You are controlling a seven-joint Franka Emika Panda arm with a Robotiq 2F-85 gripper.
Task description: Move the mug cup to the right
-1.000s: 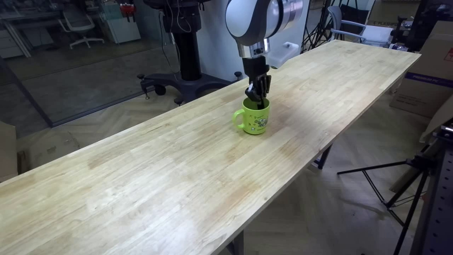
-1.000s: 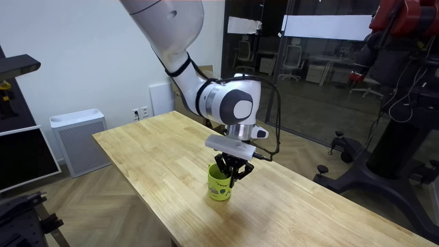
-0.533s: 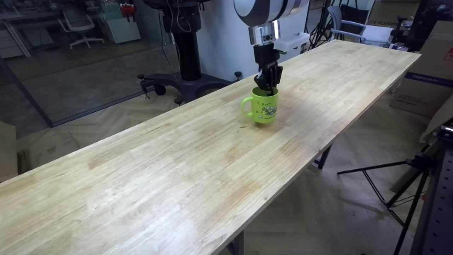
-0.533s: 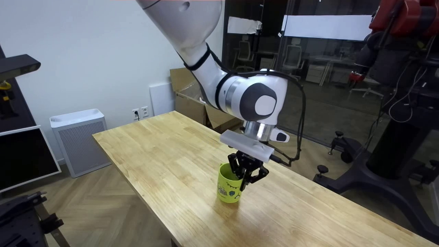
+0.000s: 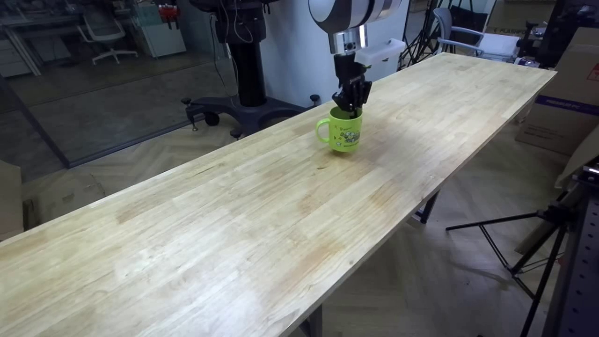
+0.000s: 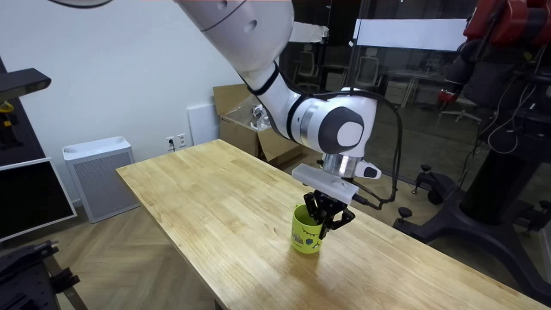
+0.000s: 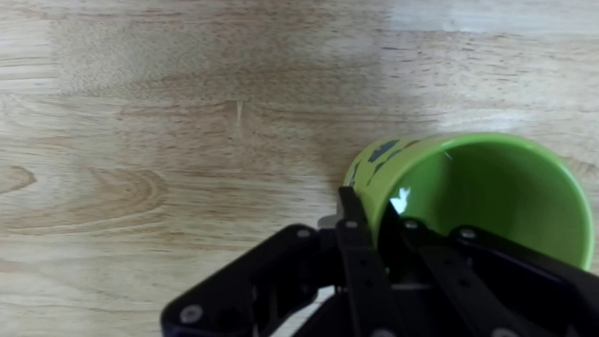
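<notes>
The lime-green mug cup (image 5: pixel 345 135) is upright, at or just above the wooden table; a dark shadow lies close under it. It also shows in an exterior view (image 6: pixel 304 236). Its loop handle (image 5: pixel 322 131) points left there; in the wrist view the handle is out of sight. My gripper (image 5: pixel 354 112) comes down from above and is shut on the mug's wall, with one finger inside and one outside. In the wrist view the gripper (image 7: pixel 369 201) pinches the near-left rim of the mug (image 7: pixel 505 187). The inner fingertip is partly hidden behind the rim.
The long wooden table (image 5: pixel 224 224) holds nothing else in view. Its long edges lie on both sides of the mug. A dark wheeled stand (image 6: pixel 465 224) is beyond one edge. An open cardboard box (image 6: pixel 241 133) and a white appliance (image 6: pixel 103 176) stand on the floor past the table's end.
The gripper and the mug have moved together along the table: rightward in one exterior view, and up the picture, farther off, in the other. The grip looks unchanged.
</notes>
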